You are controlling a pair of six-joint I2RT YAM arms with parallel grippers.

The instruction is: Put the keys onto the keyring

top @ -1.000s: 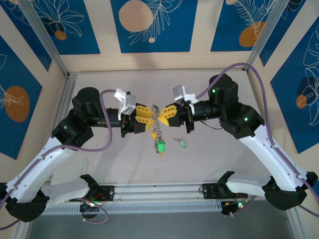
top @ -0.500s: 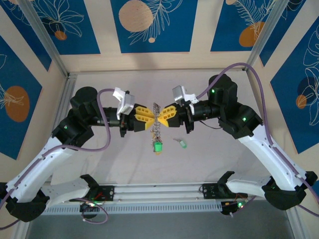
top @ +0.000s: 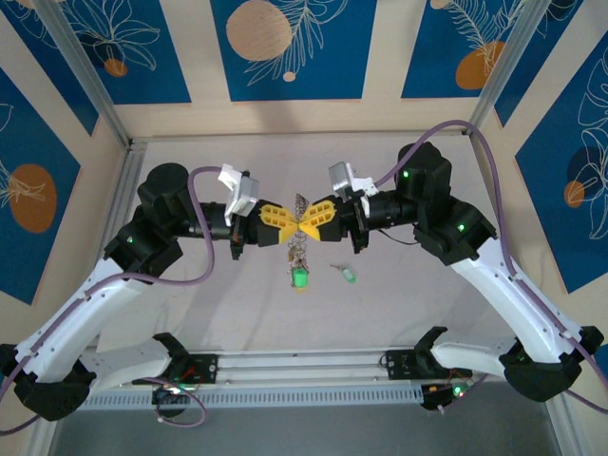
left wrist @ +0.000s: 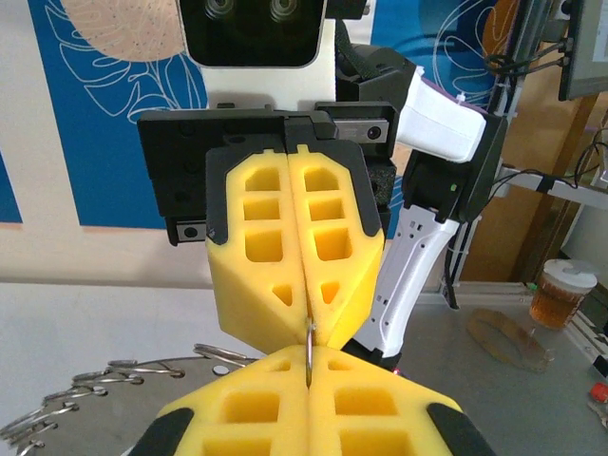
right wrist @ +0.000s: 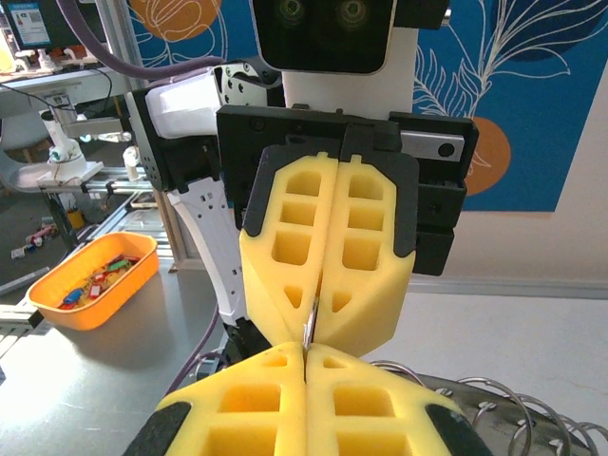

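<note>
Above mid-table my left gripper (top: 288, 220) and right gripper (top: 311, 218) meet tip to tip, both shut on the grey metal keyring (top: 299, 203). Its thin edge (left wrist: 310, 340) shows pinched in the seam of my left gripper (left wrist: 309, 355), and the same edge (right wrist: 307, 328) enters the seam of my right gripper (right wrist: 305, 353). Coiled loops (left wrist: 90, 389) spread low on the left, and more coils (right wrist: 503, 404) lie low on the right. A green-headed key (top: 300, 277) dangles from the ring. Another green key (top: 348, 275) lies loose on the table.
The grey table (top: 427, 304) runs between aluminium frame posts and blue patterned wall panels. In the right wrist view an orange tray (right wrist: 90, 280) with small items sits off to the left, beyond the work area.
Both grippers, still shut on the ring, have barely moved; the dangling chain and green key have swung and risen a little. The loose green key has not moved.
</note>
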